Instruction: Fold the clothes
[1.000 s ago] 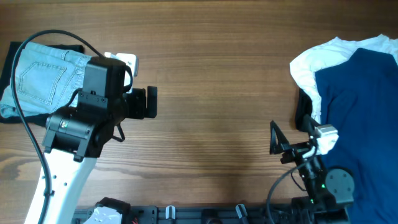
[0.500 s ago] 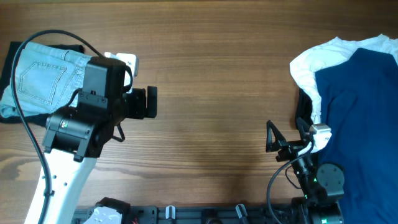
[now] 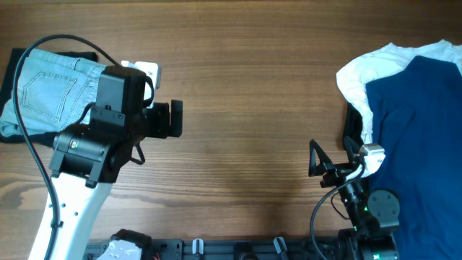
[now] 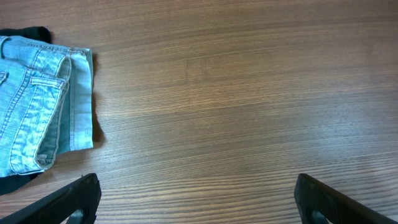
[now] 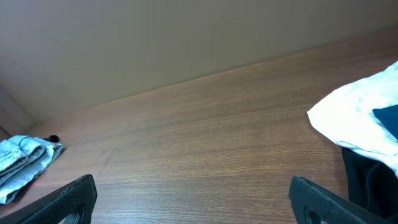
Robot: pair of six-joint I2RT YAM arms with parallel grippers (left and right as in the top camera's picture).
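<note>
Folded light-blue denim shorts point(image 3: 47, 90) atop black garment point(image 3: 9, 72) far left, navy point(image 3: 419, 123) and white clothes point(image 3: 361, 76) heaped right

The table point(image 3: 253, 79) is brown wood with fine straight grain, smooth and matt with a faint sheen; the denim shorts point(image 4: 34, 106) are faded light-blue woven cloth, coarse, with raised stitched seams; the navy garment point(image 3: 422, 123) is smooth, even cloth; the white garment point(image 3: 357, 76) is soft, rumpled cloth; the left gripper point(image 3: 175, 119) is matt black plastic; the left arm's lower casing point(image 3: 68, 217) is smooth, white and slightly glossy.
</note>
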